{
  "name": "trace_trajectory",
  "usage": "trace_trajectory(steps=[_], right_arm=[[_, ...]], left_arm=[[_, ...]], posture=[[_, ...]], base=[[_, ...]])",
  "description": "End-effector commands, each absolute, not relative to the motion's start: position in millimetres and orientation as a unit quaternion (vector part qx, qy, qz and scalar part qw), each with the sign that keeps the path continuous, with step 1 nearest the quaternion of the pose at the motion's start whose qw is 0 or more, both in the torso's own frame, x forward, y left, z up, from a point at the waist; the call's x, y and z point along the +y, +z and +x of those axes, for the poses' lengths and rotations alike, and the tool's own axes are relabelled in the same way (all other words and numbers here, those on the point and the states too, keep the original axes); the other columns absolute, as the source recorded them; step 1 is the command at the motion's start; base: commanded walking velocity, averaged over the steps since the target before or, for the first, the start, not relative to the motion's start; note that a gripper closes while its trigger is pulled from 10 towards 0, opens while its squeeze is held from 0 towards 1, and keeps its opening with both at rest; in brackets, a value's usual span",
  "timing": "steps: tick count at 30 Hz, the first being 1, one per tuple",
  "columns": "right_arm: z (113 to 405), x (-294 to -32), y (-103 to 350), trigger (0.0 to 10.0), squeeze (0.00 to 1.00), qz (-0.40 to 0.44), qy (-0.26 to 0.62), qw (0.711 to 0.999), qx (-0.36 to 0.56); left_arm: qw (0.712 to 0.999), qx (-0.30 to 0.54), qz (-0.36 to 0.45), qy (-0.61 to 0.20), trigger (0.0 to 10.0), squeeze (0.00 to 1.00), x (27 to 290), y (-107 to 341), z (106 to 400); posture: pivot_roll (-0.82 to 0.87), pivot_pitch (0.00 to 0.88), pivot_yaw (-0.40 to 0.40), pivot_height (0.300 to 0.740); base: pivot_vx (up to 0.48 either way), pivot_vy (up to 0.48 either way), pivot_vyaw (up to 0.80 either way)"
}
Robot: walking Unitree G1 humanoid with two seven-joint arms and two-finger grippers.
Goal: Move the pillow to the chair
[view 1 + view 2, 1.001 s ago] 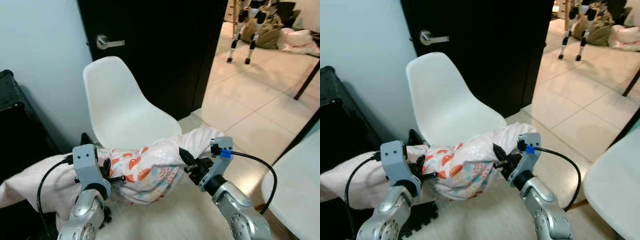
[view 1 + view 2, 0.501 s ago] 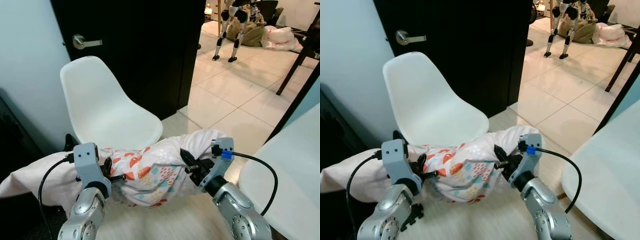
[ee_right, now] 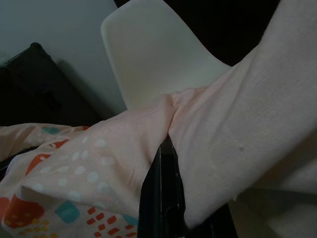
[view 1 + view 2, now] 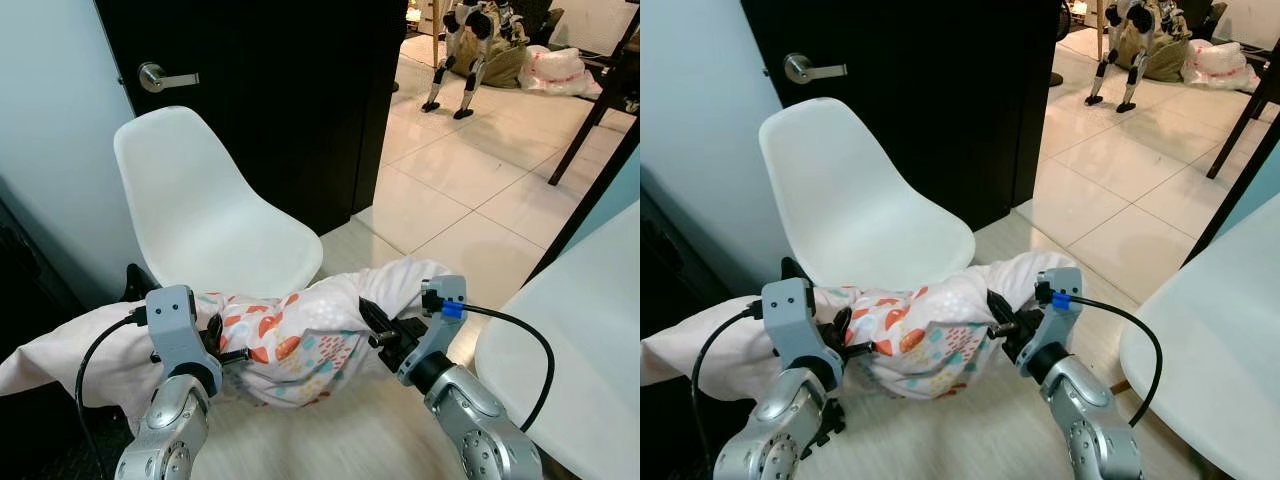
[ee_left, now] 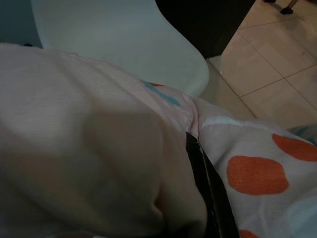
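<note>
Nearest me, I have the left gripper point(image 4: 232, 352) and the right gripper point(image 4: 372, 326), each with its black fingers clamped on the pillow point(image 4: 300, 340), one at either end, the fabric bunched around the jaws in both wrist views. The pillow hangs between the two sets of jaws, off the floor: pale pink cloth with orange spots, teal marks and white dots on its patterned middle, plain pink where it droops outward past the left jaws. Below the jaws I see pale wood-look flooring point(image 4: 330, 440). Just beyond the jaws stands the white shell chair point(image 4: 200, 220), its seat front edge close behind the held pillow and not touched by it as far as I can tell. Outward of the right jaws, I note a second white chair point(image 4: 570, 340), well apart from them. Behind the first chair: a black door point(image 4: 290, 90) with a silver lever handle point(image 4: 165, 77), and a pale blue wall point(image 4: 50, 130). Farthest off, on cream tiles point(image 4: 470, 180), are a legged robot point(image 4: 455, 45), a white bag point(image 4: 555, 68) and a dark table leg point(image 4: 590, 115).
</note>
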State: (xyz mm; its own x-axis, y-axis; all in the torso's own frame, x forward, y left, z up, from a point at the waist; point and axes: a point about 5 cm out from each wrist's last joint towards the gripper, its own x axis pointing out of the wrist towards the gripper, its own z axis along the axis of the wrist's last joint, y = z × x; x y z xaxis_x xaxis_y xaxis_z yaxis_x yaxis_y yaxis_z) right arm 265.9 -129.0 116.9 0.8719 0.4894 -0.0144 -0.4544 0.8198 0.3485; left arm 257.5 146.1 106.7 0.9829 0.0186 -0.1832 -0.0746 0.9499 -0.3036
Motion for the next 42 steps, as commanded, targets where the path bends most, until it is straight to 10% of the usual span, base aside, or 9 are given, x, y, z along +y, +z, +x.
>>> trace_trajectory(steps=[1, 42], right_arm=[[263.0, -119.7, 122.0, 10.0, 0.0, 0.169, 0.276, 0.945, 0.043], [269.3, -121.9, 121.7, 10.0, 0.0, 0.169, 0.246, 0.953, 0.044]], left_arm=[[0.985, 0.055, -0.162, 0.005, 10.0, 0.0, 139.0, 120.0, 261.3], [0.987, 0.045, -0.152, -0.01, 10.0, 0.0, 136.9, 125.8, 264.7]], posture=[[-0.03, 0.053, 0.005, 0.74], [-0.02, 0.046, 0.013, 0.74]], base=[[0.266, 0.0, 0.0], [0.29, 0.0, 0.17]])
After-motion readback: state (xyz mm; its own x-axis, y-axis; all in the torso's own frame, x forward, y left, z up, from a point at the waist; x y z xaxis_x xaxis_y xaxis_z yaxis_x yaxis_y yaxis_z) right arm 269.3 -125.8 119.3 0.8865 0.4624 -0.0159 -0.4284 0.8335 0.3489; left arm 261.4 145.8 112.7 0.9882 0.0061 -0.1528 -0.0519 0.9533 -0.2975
